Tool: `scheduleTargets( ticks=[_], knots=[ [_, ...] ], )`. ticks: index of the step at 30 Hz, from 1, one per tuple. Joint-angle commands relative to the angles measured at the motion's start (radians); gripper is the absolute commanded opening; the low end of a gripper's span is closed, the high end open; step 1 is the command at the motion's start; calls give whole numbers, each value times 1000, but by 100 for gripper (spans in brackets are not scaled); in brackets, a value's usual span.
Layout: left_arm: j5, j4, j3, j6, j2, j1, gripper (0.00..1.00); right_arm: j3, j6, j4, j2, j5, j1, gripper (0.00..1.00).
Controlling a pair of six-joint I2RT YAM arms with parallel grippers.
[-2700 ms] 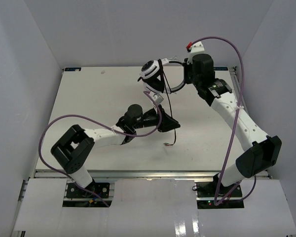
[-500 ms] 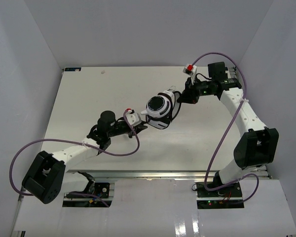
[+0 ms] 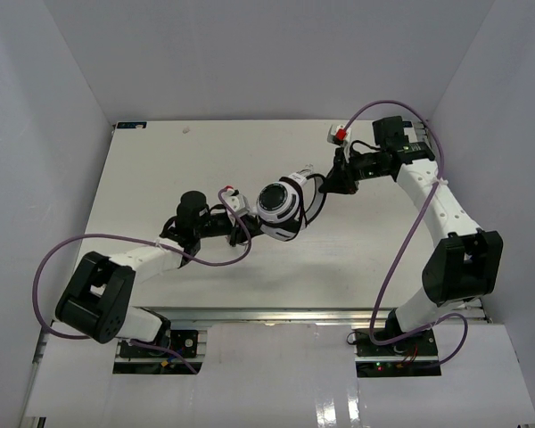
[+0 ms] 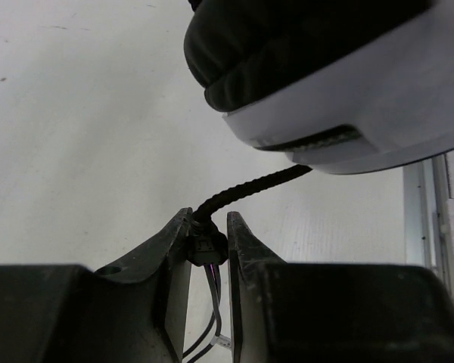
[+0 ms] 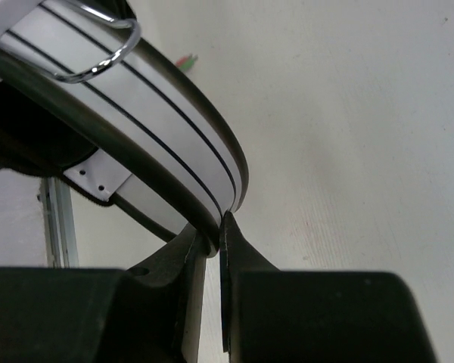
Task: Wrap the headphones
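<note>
Firmly in both jaws, headphones (image 3: 277,204)

Left gripper (image 4: 209,242) at bottom of frame, both dark fingers pinched on the black cord (image 4: 250,187) at a small collar. From the pinch a ribbed stretch of cord curves up and right to the white cup of the headphones (image 4: 363,106). Black ear pad (image 4: 287,38) lies above the shell. Pale surface (image 4: 83,136) beneath. Metal rail (image 4: 431,219) at right edge.
</note>
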Motion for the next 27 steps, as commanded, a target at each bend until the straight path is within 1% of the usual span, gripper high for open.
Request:
scheduleTargets(
  ticks=[1,4,6,9,12,16,18,19,20,21,22,23,24,27],
  knots=[
    [73,156,-49,-114,-27,6,26,-104,395,313,-44,-209,10,8],
    [62,156,-79,-118,-58,6,26,-146,578,511,-66,-255,10,8],
    [49,156,-87,-114,-75,6,27,-124,643,569,-61,-314,11,8],
    [44,153,-67,-112,-73,6,30,-98,677,587,-63,-386,11,8],
    [78,165,-27,-130,-36,6,31,-92,672,572,-87,-436,11,8],
    [118,200,-3,-163,8,6,32,-120,655,568,-129,-441,17,8],
    [131,152,24,-132,19,6,33,-119,548,448,-133,-413,17,8],
    [140,96,50,-96,28,6,34,-96,420,371,-122,-371,24,8],
    [150,19,82,-47,38,6,34,-53,244,256,-105,-308,34,8],
    [159,-59,114,2,47,7,34,2,67,91,-88,-238,41,8],
    [163,-129,129,27,53,10,35,27,-67,-40,-57,-184,59,8],
    [165,-175,145,51,58,10,36,46,-138,-113,-39,-153,70,8],
    [170,-202,164,83,64,12,36,49,-165,-137,-32,-135,75,8],
    [178,-259,188,125,87,37,36,-21,-191,-100,-71,-47,108,8]
  ],
)
